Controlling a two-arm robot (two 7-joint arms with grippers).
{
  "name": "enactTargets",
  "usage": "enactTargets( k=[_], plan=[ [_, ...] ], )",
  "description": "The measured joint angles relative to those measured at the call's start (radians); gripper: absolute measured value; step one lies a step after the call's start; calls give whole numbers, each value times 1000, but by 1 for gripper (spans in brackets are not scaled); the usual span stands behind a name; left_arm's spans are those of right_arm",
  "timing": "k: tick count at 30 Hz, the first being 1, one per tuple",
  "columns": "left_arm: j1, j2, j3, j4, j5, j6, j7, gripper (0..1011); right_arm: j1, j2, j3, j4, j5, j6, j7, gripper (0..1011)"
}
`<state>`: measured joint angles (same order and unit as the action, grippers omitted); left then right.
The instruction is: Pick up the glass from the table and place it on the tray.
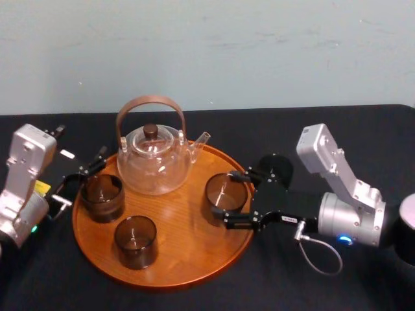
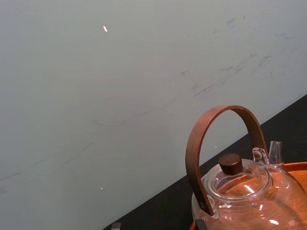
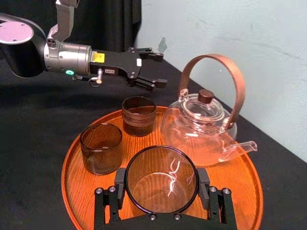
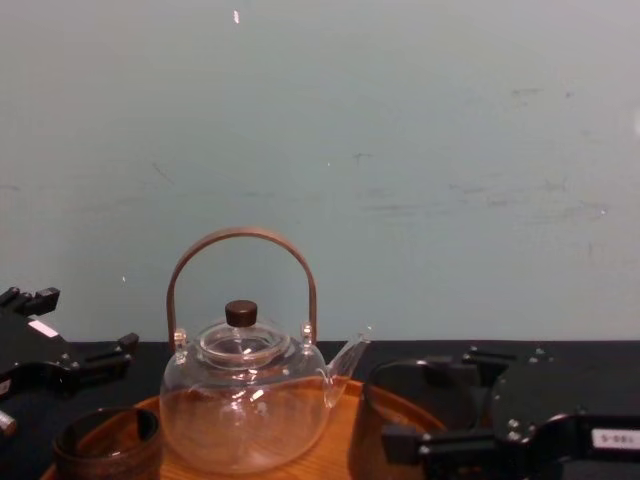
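Note:
The glass (image 1: 225, 193), a smoky tumbler, is held upright above the right side of the round wooden tray (image 1: 188, 256). My right gripper (image 1: 236, 199) reaches in from the right and is shut on it, one finger against each side. The right wrist view looks down into the glass (image 3: 161, 178), with a pad (image 3: 204, 181) pressed to its wall. Its base hangs above the wood. My left gripper (image 1: 81, 180) stands open at the tray's left rim, holding nothing.
A glass teapot (image 1: 154, 162) with a brown hoop handle stands at the back of the tray. Two other dark glasses stand on it, one at the left (image 1: 102, 196) and one at the front (image 1: 135, 241). The table (image 1: 324, 285) in black cloth surrounds the tray.

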<state>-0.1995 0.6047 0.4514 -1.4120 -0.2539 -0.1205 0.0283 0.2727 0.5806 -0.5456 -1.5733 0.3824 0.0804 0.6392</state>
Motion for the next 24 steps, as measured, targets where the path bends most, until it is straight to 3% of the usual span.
enactTargets(
  k=[24],
  plan=[
    [0, 0, 0, 0, 0, 0, 0, 1001, 42, -59, -59, 102, -24, -40, 13, 892]
  ],
)
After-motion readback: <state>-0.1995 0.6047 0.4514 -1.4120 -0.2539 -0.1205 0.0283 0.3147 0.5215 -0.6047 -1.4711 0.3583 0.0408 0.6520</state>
